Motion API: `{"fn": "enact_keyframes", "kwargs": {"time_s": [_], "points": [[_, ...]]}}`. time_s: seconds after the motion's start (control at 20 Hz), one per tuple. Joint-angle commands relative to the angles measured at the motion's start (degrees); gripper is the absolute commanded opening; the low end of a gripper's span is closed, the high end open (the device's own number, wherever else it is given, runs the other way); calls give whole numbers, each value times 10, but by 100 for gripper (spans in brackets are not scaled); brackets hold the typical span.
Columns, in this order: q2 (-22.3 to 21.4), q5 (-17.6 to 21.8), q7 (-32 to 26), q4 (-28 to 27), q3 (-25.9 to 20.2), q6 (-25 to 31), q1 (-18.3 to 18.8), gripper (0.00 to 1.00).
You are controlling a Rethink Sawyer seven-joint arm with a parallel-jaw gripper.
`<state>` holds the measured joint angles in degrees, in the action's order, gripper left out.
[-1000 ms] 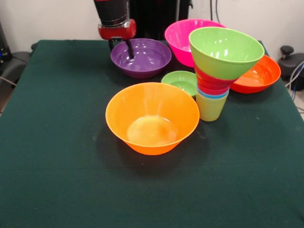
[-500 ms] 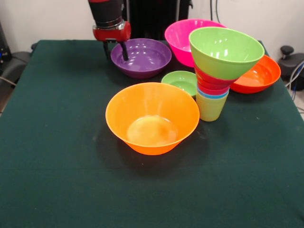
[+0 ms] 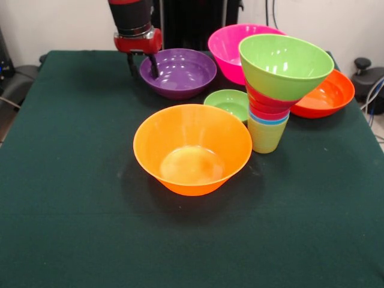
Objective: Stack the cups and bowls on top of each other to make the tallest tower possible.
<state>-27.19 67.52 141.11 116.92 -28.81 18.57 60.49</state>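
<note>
The tower stands right of centre: a yellow-green cup [image 3: 264, 137] lowest, a blue cup rim [image 3: 268, 120] and red pieces [image 3: 268, 104] nested above, and a lime green bowl [image 3: 285, 67] on top. A big orange bowl [image 3: 192, 150] sits mid-table, with a small green bowl [image 3: 228, 103] behind it. Further back are a purple bowl [image 3: 180, 73], a pink bowl [image 3: 230, 43] and a red-orange bowl [image 3: 324, 96]. My gripper [image 3: 141, 66] is open at the purple bowl's left rim, one finger [image 3: 153, 66] inside the bowl and the other outside it. It holds nothing.
A dark green cloth [image 3: 66, 198] covers the table. Black equipment and cables show beyond its right edge [image 3: 366, 75]. The bowls crowd the back right half of the table.
My gripper has shifted left, from over the purple bowl's inside to its left rim. Bowls and tower have not moved.
</note>
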Motion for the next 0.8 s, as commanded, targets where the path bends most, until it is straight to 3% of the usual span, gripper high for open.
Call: {"fn": "enact_keyframes", "kwargs": {"time_s": [0.05, 0.4, 0.45, 0.8], "points": [[12, -16, -201, -61, -31, 94, -5, 100], [13, -18, -216, -62, -36, 99, 4, 100], [12, -21, -220, -62, -37, 101, 5, 0], [7, -32, -231, -61, -37, 99, 10, 0]]}}
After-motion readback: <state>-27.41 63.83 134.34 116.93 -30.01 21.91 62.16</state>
